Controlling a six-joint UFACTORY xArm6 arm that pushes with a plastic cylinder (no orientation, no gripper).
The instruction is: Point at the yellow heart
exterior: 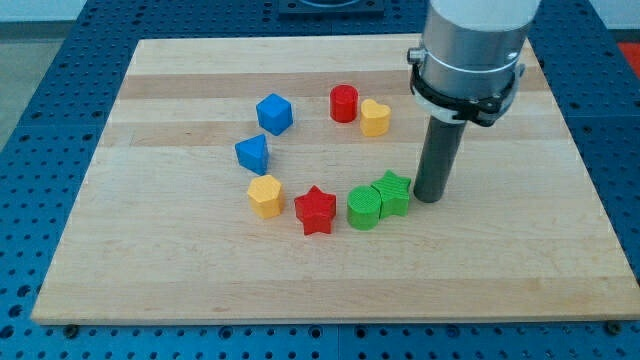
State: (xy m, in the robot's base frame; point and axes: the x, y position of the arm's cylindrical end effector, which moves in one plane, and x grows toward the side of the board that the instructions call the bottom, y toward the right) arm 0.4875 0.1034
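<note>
The yellow heart (pixel 375 117) lies on the wooden board (pixel 180 270) right of centre, touching a red cylinder (pixel 344 103) on its left. My tip (pixel 430 198) rests on the board below and to the right of the heart, about two blocks' widths apart from it. The tip stands just right of a green star (pixel 393 191), close to it or touching. The dark rod rises from the tip into the grey arm housing (pixel 472 50) at the view's top right.
A green cylinder (pixel 364 208) touches the green star's left. A red star (pixel 316 210) and a yellow hexagon (pixel 265 196) lie further left. A blue triangle (pixel 253 153) and a blue cube (pixel 274 113) sit at centre left. Blue pegboard surrounds the board.
</note>
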